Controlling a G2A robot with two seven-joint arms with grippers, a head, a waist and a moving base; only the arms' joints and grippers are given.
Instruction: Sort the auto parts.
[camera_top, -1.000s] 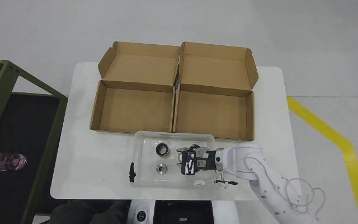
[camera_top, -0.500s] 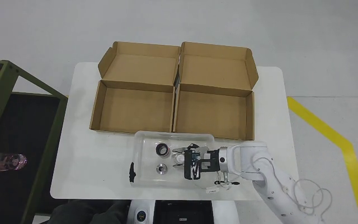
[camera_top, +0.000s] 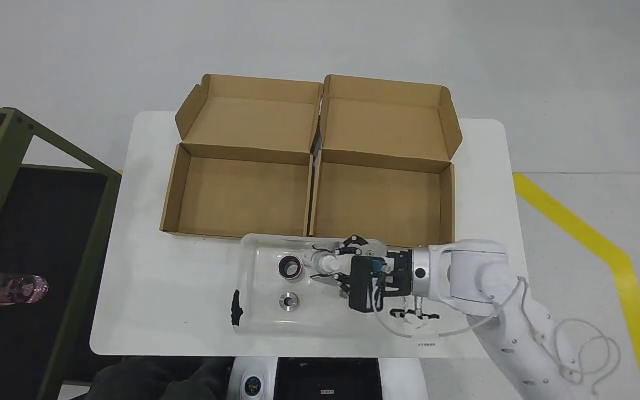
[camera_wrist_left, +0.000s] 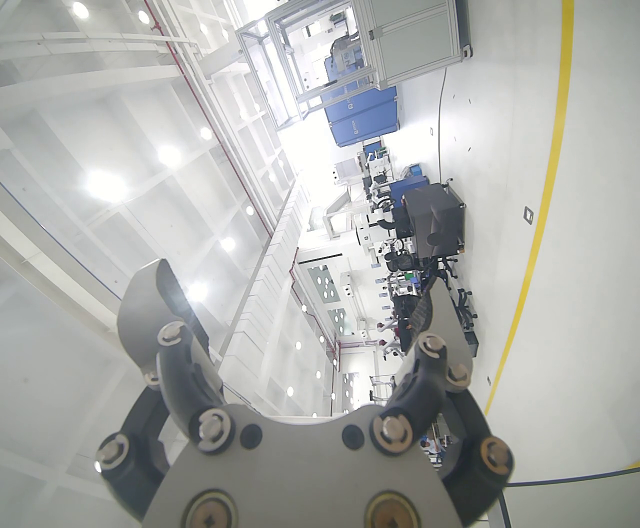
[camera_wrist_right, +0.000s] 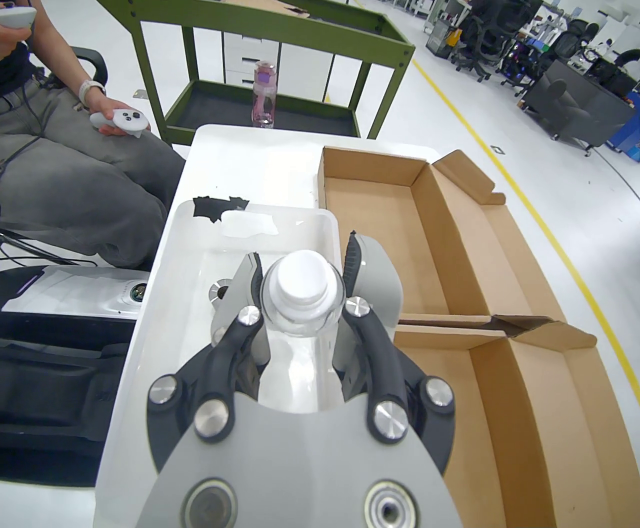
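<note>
The right pincer (camera_wrist_right: 303, 252) is clenched on a clear cylindrical part with a white cap (camera_wrist_right: 302, 290). The part's long axis runs straight out along the fingers, capped end pointing back toward the wrist, and its other end is out beyond the cap. It is over the clear plastic tray (camera_top: 243, 280) on the white table (camera_top: 150, 250); whether it touches the tray floor is unclear. A small silver metal ring (camera_wrist_right: 218, 290) is half hidden behind one finger. The left pincer (camera_wrist_left: 296, 280) is released, its fingers spread.
</note>
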